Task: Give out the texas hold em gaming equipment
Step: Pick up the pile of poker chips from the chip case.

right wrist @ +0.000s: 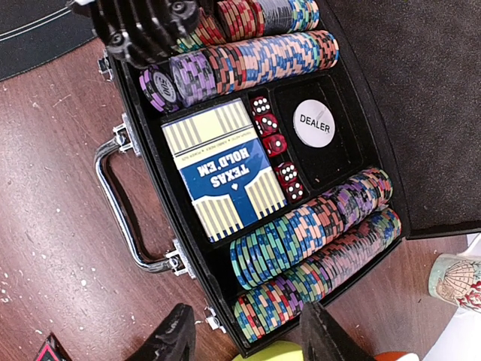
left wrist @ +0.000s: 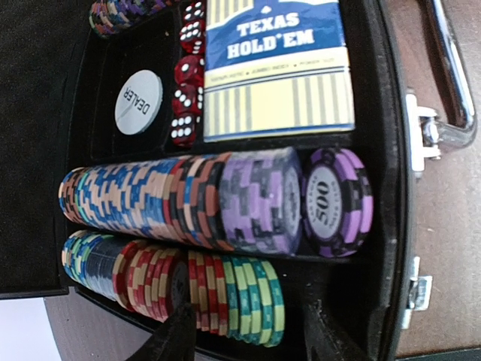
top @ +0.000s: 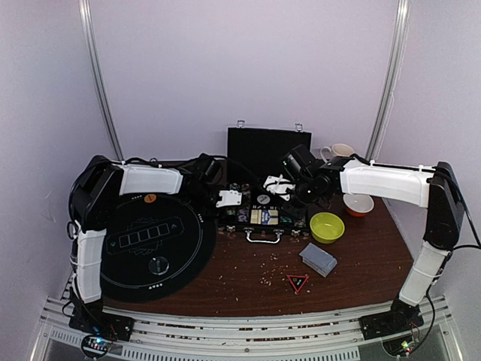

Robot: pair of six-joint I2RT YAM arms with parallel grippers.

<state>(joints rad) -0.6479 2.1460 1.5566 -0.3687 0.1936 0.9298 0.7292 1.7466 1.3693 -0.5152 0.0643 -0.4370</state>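
Barely begun: chips (left wrist: pixel 188 199) and card box (left wrist: pixel 278 71) racked in case (left wrist: pixel 387 150) beneath left gripper (left wrist: pixel 252 331) and right gripper (right wrist: pixel 244 316), both half-open, empty.

The top view looks down over the table (top: pixel 240 271); both wrist views closely share the chip case (left wrist: pixel 387 113).

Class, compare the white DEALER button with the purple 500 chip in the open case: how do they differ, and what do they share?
The DEALER button is plain white with a black word; the 500 chip is purple, edge-striped, with a number. The DEALER button lies flat beside the red dice; the 500 chip stands on edge at the end of a chip row. Both are round discs inside the black case.
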